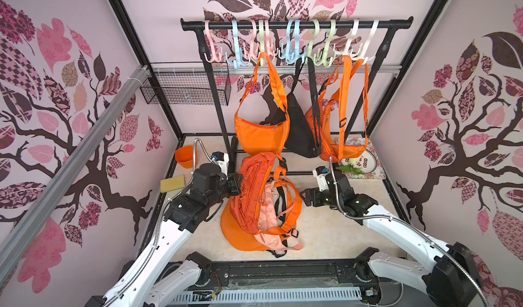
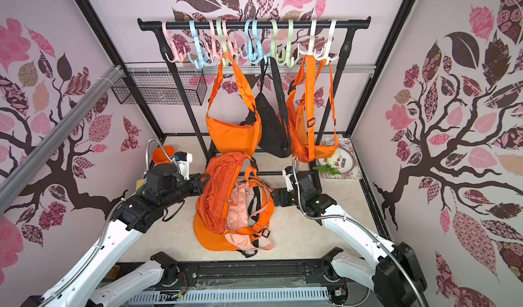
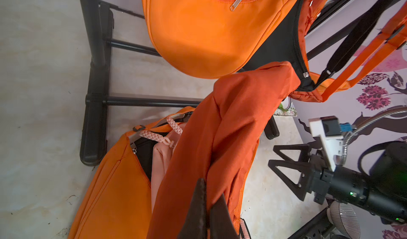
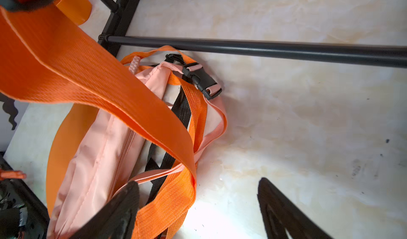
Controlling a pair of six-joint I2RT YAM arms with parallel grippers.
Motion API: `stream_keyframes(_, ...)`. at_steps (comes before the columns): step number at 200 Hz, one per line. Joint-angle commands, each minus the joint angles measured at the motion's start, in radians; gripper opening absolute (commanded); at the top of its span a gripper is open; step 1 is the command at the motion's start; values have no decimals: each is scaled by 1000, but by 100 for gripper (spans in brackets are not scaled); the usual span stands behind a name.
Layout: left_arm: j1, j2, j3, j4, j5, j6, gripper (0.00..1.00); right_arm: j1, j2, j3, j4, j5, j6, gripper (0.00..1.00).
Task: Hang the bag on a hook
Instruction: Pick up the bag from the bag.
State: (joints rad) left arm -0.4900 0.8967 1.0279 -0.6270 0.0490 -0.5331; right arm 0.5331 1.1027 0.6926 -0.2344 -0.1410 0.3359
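While the left gripper (image 3: pixel 209 197) pinches the limp, light bag (image 1: pixel 249 195) mid-frame, its strap (image 4: pixel 99 83) looks likelier for the right gripper (image 1: pixel 303 196), jaws apart.

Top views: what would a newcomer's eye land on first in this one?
The heap of orange and pink bags in the middle of the table draws the eye first, with the left gripper shut on the dark orange bag at its edge. Behind it, the black rack of pastel hooks carries orange and black bags. The right gripper stands open beside the heap.
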Motion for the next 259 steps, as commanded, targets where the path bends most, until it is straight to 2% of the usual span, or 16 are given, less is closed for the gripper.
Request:
stream_keyframes(1,-2,-10,70,-35,-24,39,0,0,32,-14,48,-83,3,86)
stream_keyframes(40,-1,-12,67,-41,-49,35,0,5,63,-62,122,-203,30,82)
stream_keyframes(81,-2,-10,67,-39,-65,36,0,26,99,-110,172,-207,60,77)
stream_keyframes(115,-2,-12,69,-40,-76,39,0,52,169,-126,252,-230,97,68)
stream_keyframes(138,-2,-21,61,-42,-84,38,0,56,207,-123,281,-222,122,53)
stream_keyframes(154,-2,-40,45,-27,-91,38,0,56,212,-116,289,-208,132,29)
stream_keyframes(163,-2,-53,35,-18,-95,37,0,56,207,-103,274,-183,136,9)
stream_keyframes(169,-2,-60,32,-13,-97,37,0,56,201,-98,266,-167,137,0)
stream_keyframes(202,-1,-117,3,32,-119,47,0,56,97,-22,184,-38,108,0)
stream_keyframes(232,-2,-186,-25,76,-165,51,0,57,6,127,72,108,20,0)
stream_keyframes(259,-1,-233,-35,97,-214,45,0,57,-11,267,27,186,-57,0)
